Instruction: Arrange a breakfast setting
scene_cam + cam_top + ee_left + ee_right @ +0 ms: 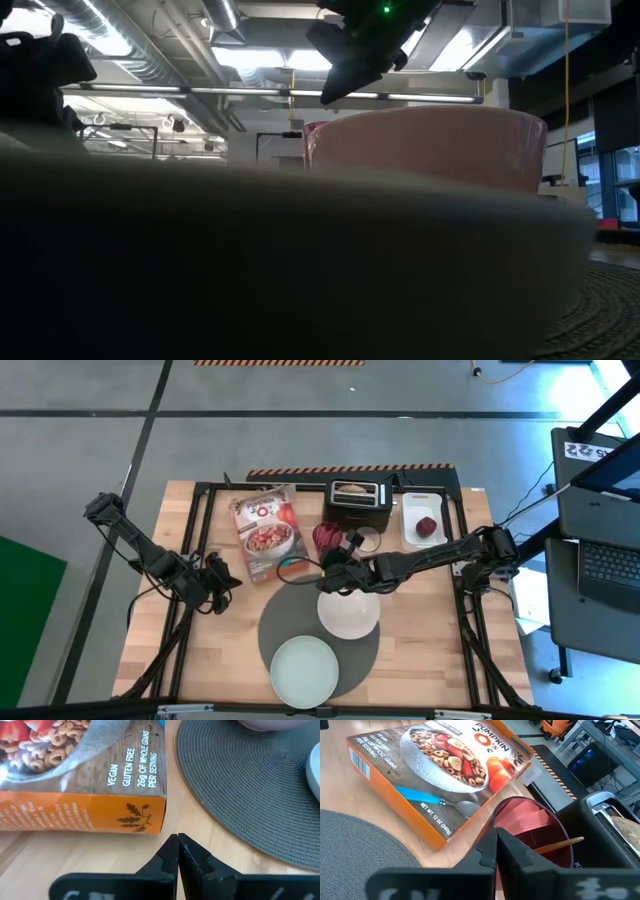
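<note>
A round dark-grey placemat [290, 622] lies at the table's near middle. A white bowl [349, 614] stands on its far right part, and a pale mint plate [303, 670] lies on its near part, reaching over the mat's near edge. A small spoon with a blue handle [436, 800] is printed on the top of a cereal box [266, 530], near the box's near right corner. My right gripper [334, 576] is shut and empty in the air above the bowl's far rim, next to a red cup [535, 832]. My left gripper [228, 576] is shut and empty, low over the table to the left of the placemat [250, 785].
The cereal box [80, 775] lies flat at the far left of the mat. A black toaster [358, 503] stands at the far edge, and to its right is a white tray [425, 520] with a dark red thing on it. The red cup holds a wooden stick [560, 844].
</note>
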{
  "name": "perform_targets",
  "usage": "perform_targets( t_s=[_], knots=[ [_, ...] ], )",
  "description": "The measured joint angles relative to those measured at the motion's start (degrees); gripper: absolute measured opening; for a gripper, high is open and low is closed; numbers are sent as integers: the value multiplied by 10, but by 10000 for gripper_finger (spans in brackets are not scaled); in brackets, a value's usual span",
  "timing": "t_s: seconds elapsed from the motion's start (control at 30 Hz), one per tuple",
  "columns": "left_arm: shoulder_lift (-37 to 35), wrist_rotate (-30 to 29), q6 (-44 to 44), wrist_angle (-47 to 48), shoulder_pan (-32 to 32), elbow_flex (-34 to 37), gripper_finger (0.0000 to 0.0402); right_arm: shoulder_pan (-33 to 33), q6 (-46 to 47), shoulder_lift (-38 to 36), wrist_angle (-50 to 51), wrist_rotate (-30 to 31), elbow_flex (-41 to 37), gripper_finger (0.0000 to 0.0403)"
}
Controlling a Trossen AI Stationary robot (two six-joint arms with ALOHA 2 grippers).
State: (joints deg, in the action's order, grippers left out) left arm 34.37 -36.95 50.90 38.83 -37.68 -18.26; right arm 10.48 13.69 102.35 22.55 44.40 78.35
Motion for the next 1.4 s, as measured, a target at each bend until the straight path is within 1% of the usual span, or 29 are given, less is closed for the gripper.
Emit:
perform_targets(
  t_s=[0.1,0.17,0.27,0.47,0.57,0.63,0.8,0.9,0.97,1.07,1.13,1.2,1.3,1.33,1.4],
  knots=[
    [0,0,2,2,0,0,0,0,0,0,-2,-4,0,5],
    [0,-4,21,7,0,0,0,0,0,0,-9,-9,0,9],
    [-3,-23,52,18,0,0,0,0,-17,0,-50,-21,0,11],
    [-35,-46,58,7,0,-6,0,-4,-99,0,-153,-86,0,4],
    [-55,-69,42,6,0,-29,0,-9,-110,0,-178,-108,0,10],
    [-66,-92,15,5,2,-51,0,-11,-111,0,-186,-117,0,15],
    [-71,-184,-77,5,30,-108,4,-13,-115,0,-186,-136,0,12],
    [-72,-211,-100,8,74,-136,31,-12,-128,0,-186,-141,0,6],
    [-72,-210,-102,9,112,-140,63,-12,-138,0,-186,-146,0,4],
    [-72,-212,-38,26,178,-134,124,-15,-140,0,-186,-156,0,7],
    [-72,-199,21,52,230,-127,169,-20,-140,0,-188,-169,0,12],
    [-69,-159,69,67,292,-124,211,-23,-140,0,-194,-184,0,14],
    [-63,-66,76,46,396,-123,257,-28,-140,0,-208,-211,0,12],
    [-60,-37,57,23,433,-123,266,-29,-141,0,-216,-222,0,10],
    [-51,14,-18,-49,501,-123,276,-31,-144,0,-231,-246,0,6]
  ],
)
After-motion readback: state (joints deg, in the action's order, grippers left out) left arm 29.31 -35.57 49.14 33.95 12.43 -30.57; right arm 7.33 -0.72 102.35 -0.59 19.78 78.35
